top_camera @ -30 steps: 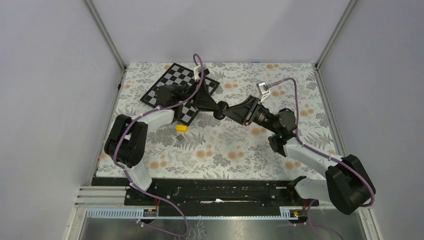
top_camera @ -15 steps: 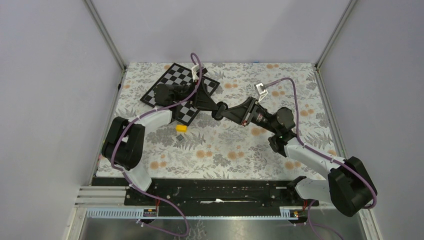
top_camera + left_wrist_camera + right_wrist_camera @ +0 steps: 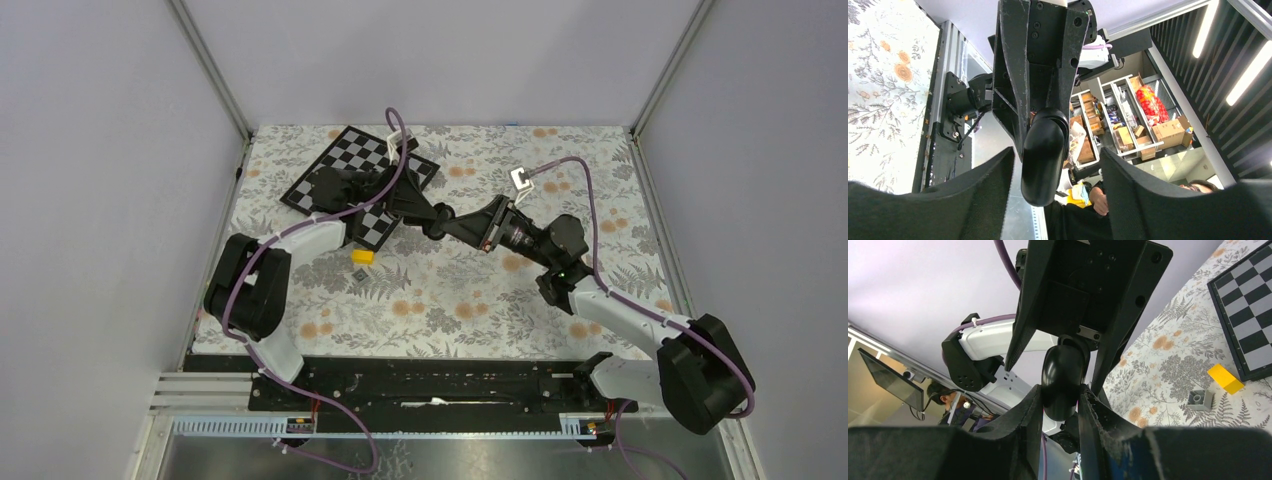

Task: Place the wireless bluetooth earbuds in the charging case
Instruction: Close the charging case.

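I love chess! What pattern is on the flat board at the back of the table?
The board has black and white checks, clearest in the top external view.

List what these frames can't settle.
- Earbuds: none visible in any view; too small for the top view, or hidden under the arms.
- Charging case: lid state unclear; both wrist views show only its black shell, with the right tool clamping one end.
- Top view: the case shows only small and dark where the arms meet.

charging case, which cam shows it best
Left wrist: the black charging case shows nearly whole between the wide-apart left fingers. Right wrist shows it pinched, its sides covered by the right fingers. Top external shows it only small and dark where the arms meet.
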